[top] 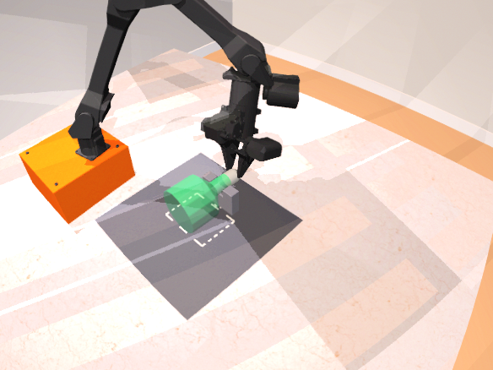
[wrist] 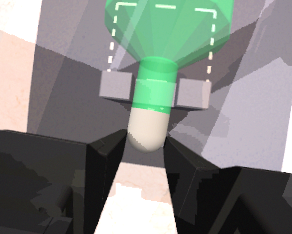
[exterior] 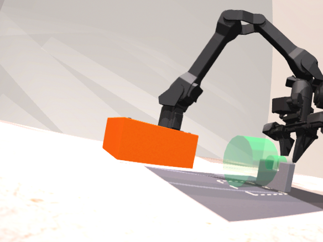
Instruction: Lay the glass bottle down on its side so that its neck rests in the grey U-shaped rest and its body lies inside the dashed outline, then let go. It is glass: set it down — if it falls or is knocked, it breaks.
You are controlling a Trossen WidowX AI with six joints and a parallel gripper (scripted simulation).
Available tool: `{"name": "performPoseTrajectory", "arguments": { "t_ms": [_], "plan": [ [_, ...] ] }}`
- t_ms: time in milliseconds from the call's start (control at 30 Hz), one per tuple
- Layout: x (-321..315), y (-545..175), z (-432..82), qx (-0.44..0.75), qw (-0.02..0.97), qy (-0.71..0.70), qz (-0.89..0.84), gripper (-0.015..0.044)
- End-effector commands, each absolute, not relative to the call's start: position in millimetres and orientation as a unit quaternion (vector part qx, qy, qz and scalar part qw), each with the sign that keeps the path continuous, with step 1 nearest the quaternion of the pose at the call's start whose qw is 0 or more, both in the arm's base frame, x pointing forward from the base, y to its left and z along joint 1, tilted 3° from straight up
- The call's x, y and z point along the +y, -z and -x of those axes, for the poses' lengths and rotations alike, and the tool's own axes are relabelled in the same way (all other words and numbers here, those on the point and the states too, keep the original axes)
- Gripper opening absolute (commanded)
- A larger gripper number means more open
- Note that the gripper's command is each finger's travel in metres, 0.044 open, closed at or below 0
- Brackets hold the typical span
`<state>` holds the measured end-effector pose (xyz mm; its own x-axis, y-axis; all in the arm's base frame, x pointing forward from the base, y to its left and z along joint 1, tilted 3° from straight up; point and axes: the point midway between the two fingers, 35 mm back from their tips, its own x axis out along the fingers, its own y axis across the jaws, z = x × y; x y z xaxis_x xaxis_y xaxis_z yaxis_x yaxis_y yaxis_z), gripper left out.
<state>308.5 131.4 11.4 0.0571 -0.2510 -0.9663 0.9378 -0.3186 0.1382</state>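
Two dark fingers of the claw (top: pixel 235 173) (exterior: pixel 289 157) (wrist: pixel 146 140) stand partly open, one on each side of the pale tip of the green glass bottle (top: pixel 192 204) (exterior: pixel 250 160) (wrist: pixel 165 37), and they are clamped on that tip. Their ends slant toward each other, pointing down.

The bottle lies on its side, its neck between the two uprights of the grey U-shaped rest (top: pixel 230 201) (exterior: pixel 286 177) (wrist: pixel 194 93); whether the neck touches the bottom of the rest, I cannot tell. Its wide body reaches away from the claw, toward the side of the dark mat (top: pixel 186 287) (exterior: pixel 221 204) (wrist: pixel 65 107) nearer the orange block (top: pixel 94 190) (exterior: pixel 157 146). In the top view, part of the dashed outline (top: pixel 202 245) (exterior: pixel 255 194) (wrist: pixel 165 6) shows past the body.

The mat lies on the worktop (top: pixel 114 325) (exterior: pixel 69 193), well in from the orange-banded edge that runs toward the top view's right-hand corner.
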Motion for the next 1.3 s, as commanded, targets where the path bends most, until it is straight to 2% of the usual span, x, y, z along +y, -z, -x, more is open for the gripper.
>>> {"name": "performPoseTrajectory", "arguments": {
  "t_ms": [0, 167, 567, 833, 1267],
  "plan": [
    [131, -11, -308, 0.319, 0.489, 0.608, -0.538, 0.0126],
    [131, -11, -308, 0.319, 0.489, 0.608, -0.538, 0.0126],
    [131, -11, -308, 0.319, 0.489, 0.608, -0.538, 0.044],
    [118, -70, -309, 0.434, 0.423, 0.546, -0.579, 0.044],
    [116, -79, -305, 0.438, 0.42, 0.542, -0.581, 0.044]
  ]
}}
